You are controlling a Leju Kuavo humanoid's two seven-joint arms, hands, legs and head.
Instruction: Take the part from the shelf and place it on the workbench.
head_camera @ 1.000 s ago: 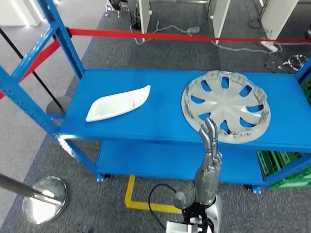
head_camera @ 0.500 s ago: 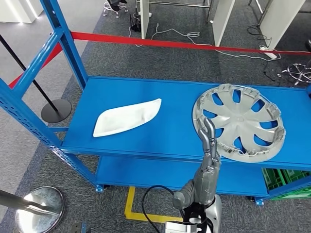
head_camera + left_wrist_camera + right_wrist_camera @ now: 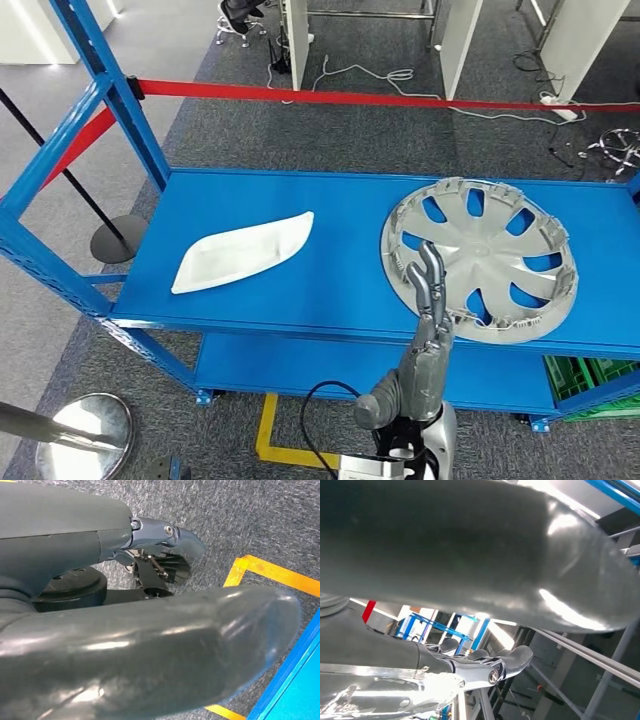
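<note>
From the head view, a blue metal shelf (image 3: 347, 270) runs across in front of the robot. A silver plastic wheel cover with curved spokes (image 3: 479, 258) lies flat on it near the right end, close to the front edge. A white elongated plastic trim part (image 3: 243, 251) lies flat towards the left end, well apart from the wheel cover. The right hand (image 3: 427, 312) is raised upright in front of the shelf's front edge, its fingers (image 3: 432, 270) spread and slightly curled, holding nothing, with the tips overlapping the near rim of the wheel cover; whether they touch it I cannot tell. Behind the shelf a red barrier tape (image 3: 377, 98) stretches over grey carpet, and a yellow floor marking (image 3: 266, 430) shows below the lower shelf.

In the left wrist view, the left hand (image 3: 151, 645) hangs over grey carpet, thumb and a darker finger apart with nothing between them, by a yellow line and a blue shelf edge (image 3: 294, 680).

In the right wrist view, the thick grey thumb (image 3: 478, 550) and darker fingers (image 3: 508, 660) stand apart, gripping nothing.
</note>
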